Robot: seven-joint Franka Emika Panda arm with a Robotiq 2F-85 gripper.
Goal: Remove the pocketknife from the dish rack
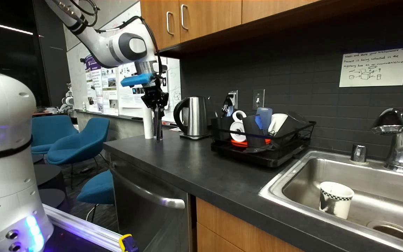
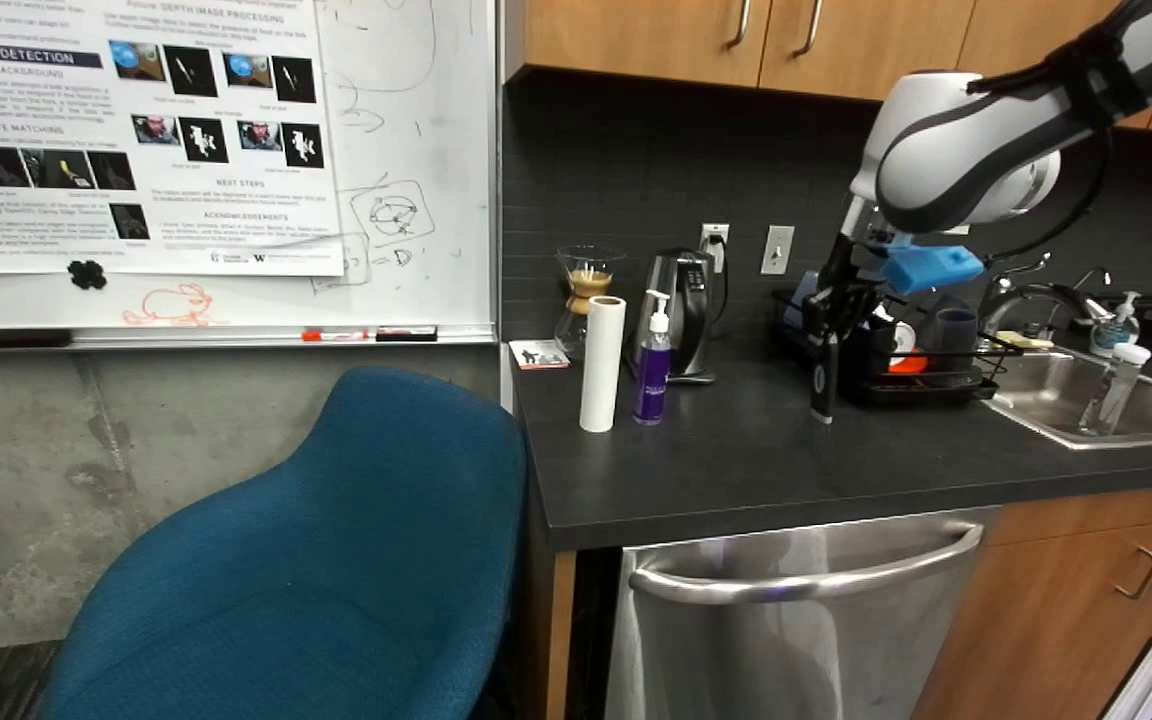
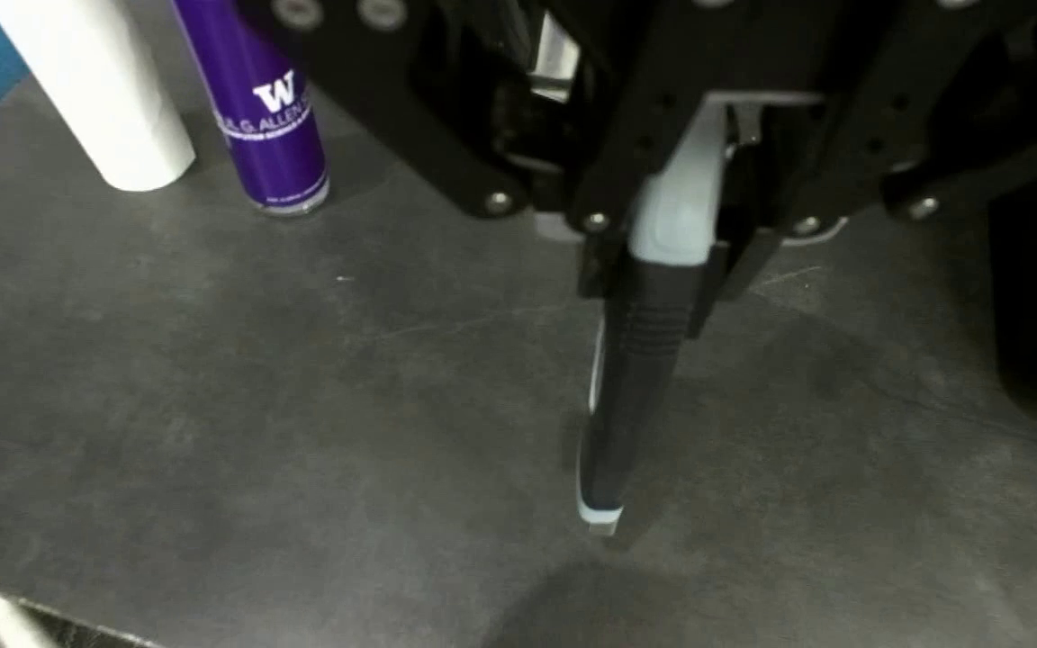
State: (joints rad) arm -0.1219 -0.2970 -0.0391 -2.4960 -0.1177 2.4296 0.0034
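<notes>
One gripper (image 3: 653, 279) is grasping one pocketknife (image 3: 634, 396), its jaws pressing in on both sides of the knife's upper part. The knife is hanging end down, steep and slightly tilted in the wrist view, and is showing a black body and a pale tip. It is pointing at the dark tabletop (image 3: 302, 405); whether the tip is touching, I cannot tell.

The single dish rack (image 1: 257, 159) is sitting beside the one sink (image 1: 369, 175), and the knife is being held outside the rack, apart from it in an exterior view. The rack is carrying many overlapping items; one bluish cup (image 1: 265, 115) is standing out, but the others are hiding each other too much for a sure count.

One steel kettle (image 1: 196, 117) is standing near the wall (image 1: 292, 80). In an exterior view, one white roll (image 2: 601, 370) and one purple bottle (image 2: 652, 370) are standing side by side, and one glass coffee maker (image 2: 586, 300) is standing behind the roll. One white mug (image 1: 336, 201) is sitting in the sink. One handwritten sheet (image 1: 374, 68) is hanging above, and three blue chairs (image 1: 79, 143) are showing past the tabletop.
</notes>
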